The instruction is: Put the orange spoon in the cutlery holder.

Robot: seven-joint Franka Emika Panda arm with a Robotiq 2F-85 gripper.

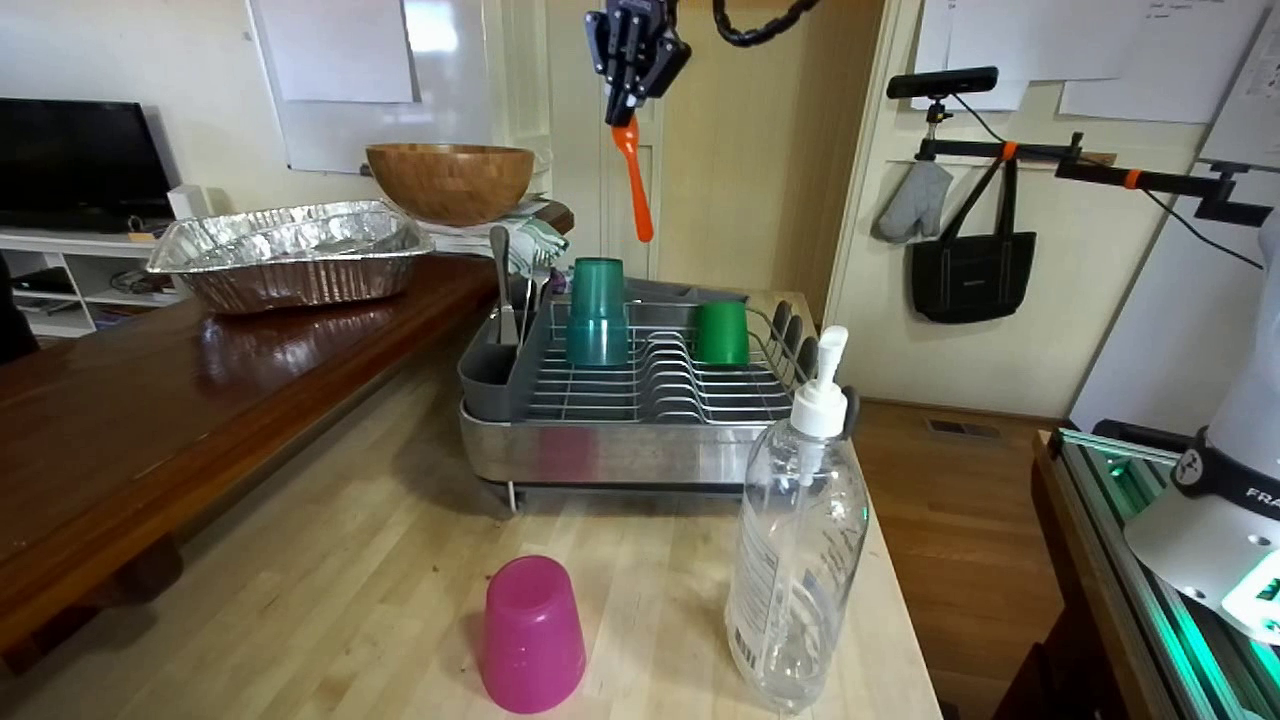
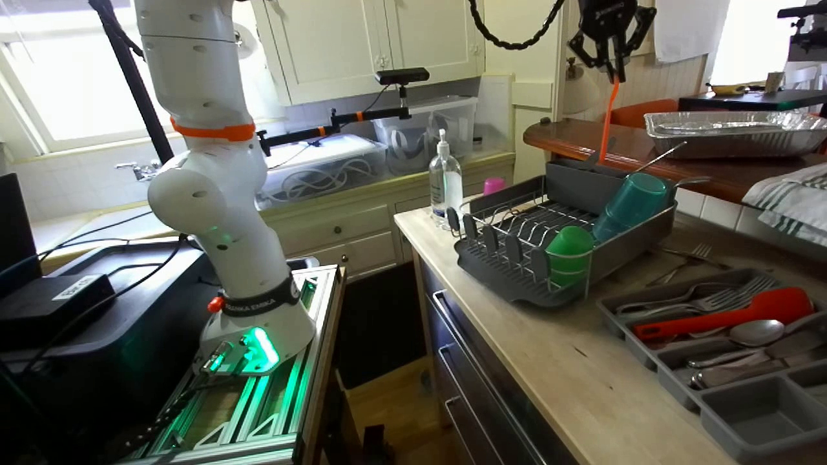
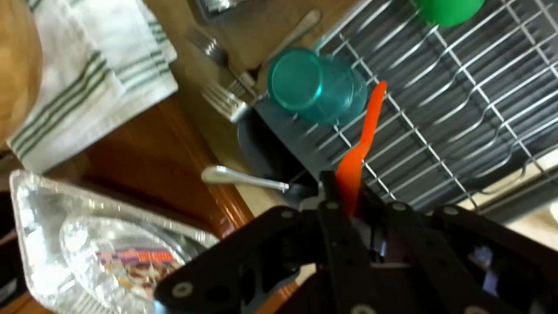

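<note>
The orange spoon (image 1: pixel 637 185) hangs in the air above the grey wire dish rack (image 1: pixel 590 410), in both exterior views. My gripper (image 1: pixel 621 112) is shut on its wide end, and the thin handle points down. In an exterior view, the spoon (image 2: pixel 608 123) shows below the fingertips (image 2: pixel 616 76). In the wrist view, the spoon (image 3: pixel 370 122) runs out from between the fingers (image 3: pixel 351 198), its handle end over the wires beside the teal cup. The grey cutlery holder (image 1: pixel 486 395) is at one side of the rack with silver cutlery in it; its dark opening (image 3: pixel 272 150) shows in the wrist view.
A teal cup (image 1: pixel 598 315) leans beside the holder, and a green cup (image 1: pixel 722 333) sits on the rack. A pump bottle (image 1: pixel 800 570) and a pink cup (image 1: pixel 533 635) stand on the counter. A foil tray (image 1: pixel 290 255) and wooden bowl (image 1: pixel 450 183) are on the raised ledge. A cutlery tray (image 2: pixel 678 387) lies nearby.
</note>
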